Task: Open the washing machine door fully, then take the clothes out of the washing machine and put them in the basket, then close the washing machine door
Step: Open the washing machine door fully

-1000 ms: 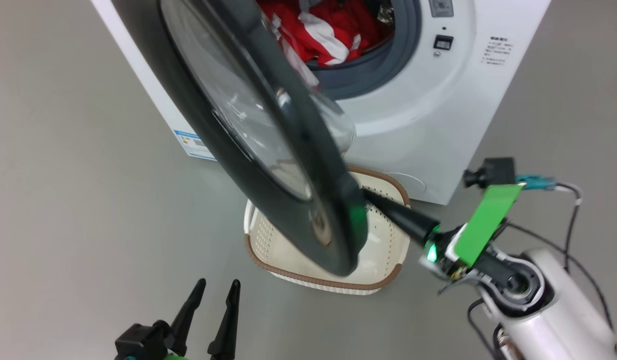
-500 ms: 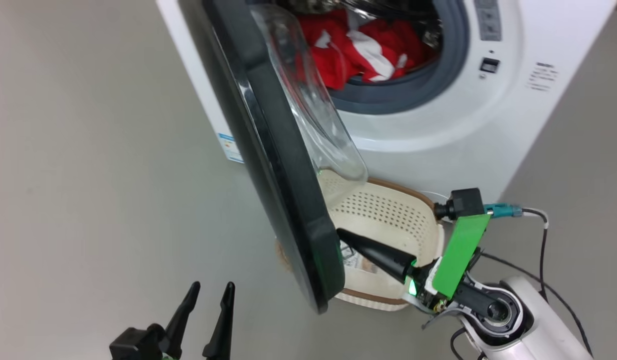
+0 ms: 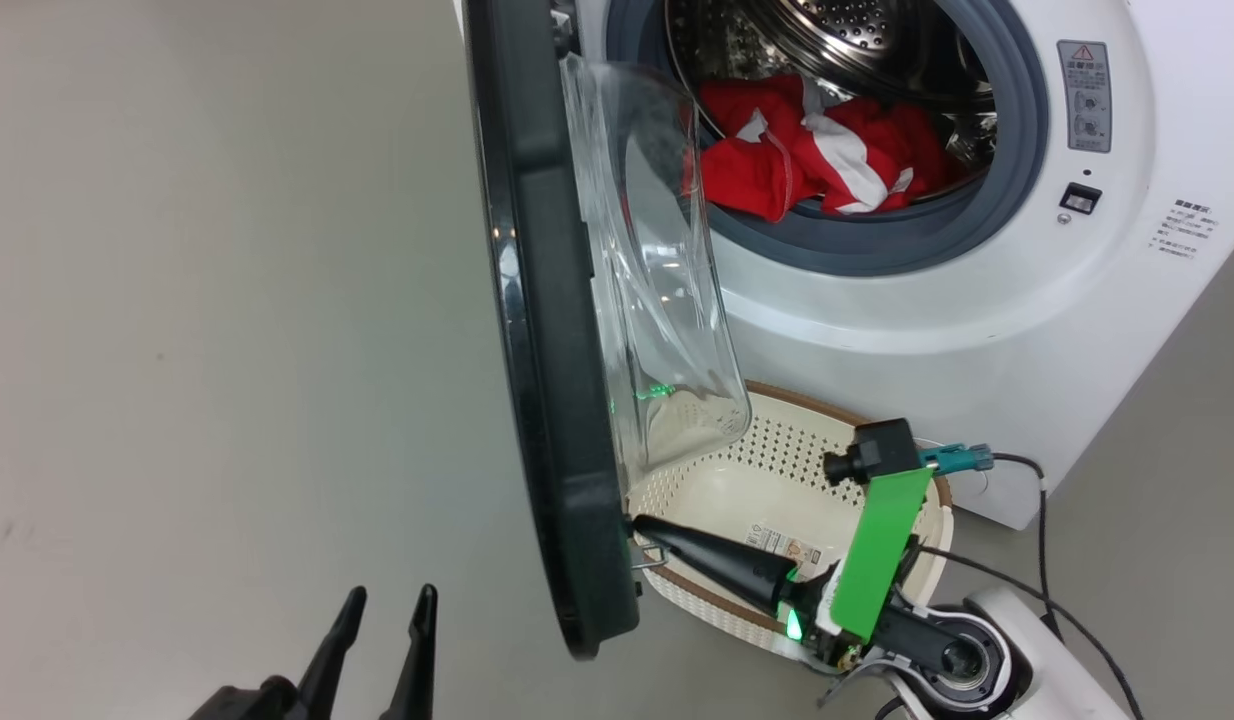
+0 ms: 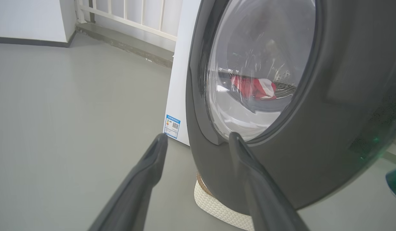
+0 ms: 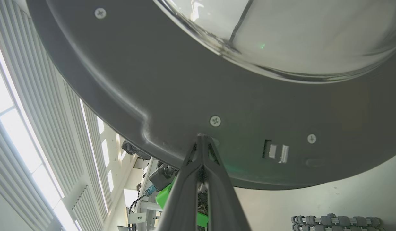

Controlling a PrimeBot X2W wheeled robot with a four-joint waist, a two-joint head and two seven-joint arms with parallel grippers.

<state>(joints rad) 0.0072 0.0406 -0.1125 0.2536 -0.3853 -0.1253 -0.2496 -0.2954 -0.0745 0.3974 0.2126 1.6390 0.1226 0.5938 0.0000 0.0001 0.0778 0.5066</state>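
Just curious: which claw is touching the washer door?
The right gripper: shut, its tips meet the inner rim of the washing machine door. The left gripper hangs open, apart from it.

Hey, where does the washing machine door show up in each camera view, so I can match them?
Head view: the washing machine door stands edge-on, left of centre, running top to bottom.
Left wrist view: the door shows its outer face on the right side.
Right wrist view: the door shows its inner rim across the upper part.
Shared landmark: the bulging glass window, seen in all three.
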